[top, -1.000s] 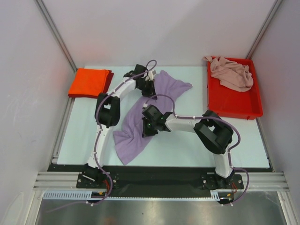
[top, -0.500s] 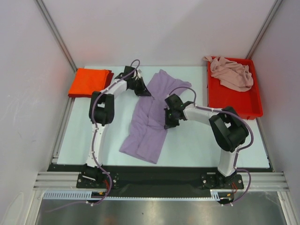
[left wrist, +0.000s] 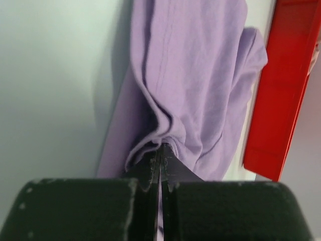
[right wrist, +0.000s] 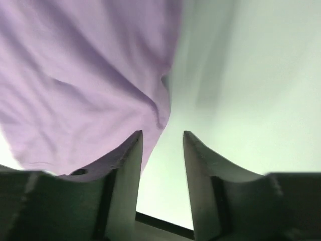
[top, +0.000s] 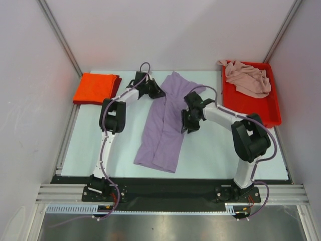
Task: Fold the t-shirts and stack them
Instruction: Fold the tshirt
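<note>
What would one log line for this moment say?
left gripper: shut on purple t-shirt | right gripper: open, at shirt edge | orange t-shirt: folded, far left | pink t-shirt: in red tray

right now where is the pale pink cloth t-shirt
In the top view, the crumpled pale pink cloth t-shirt lies bunched in the far end of the red plastic tray, on the robot's right side.
</note>
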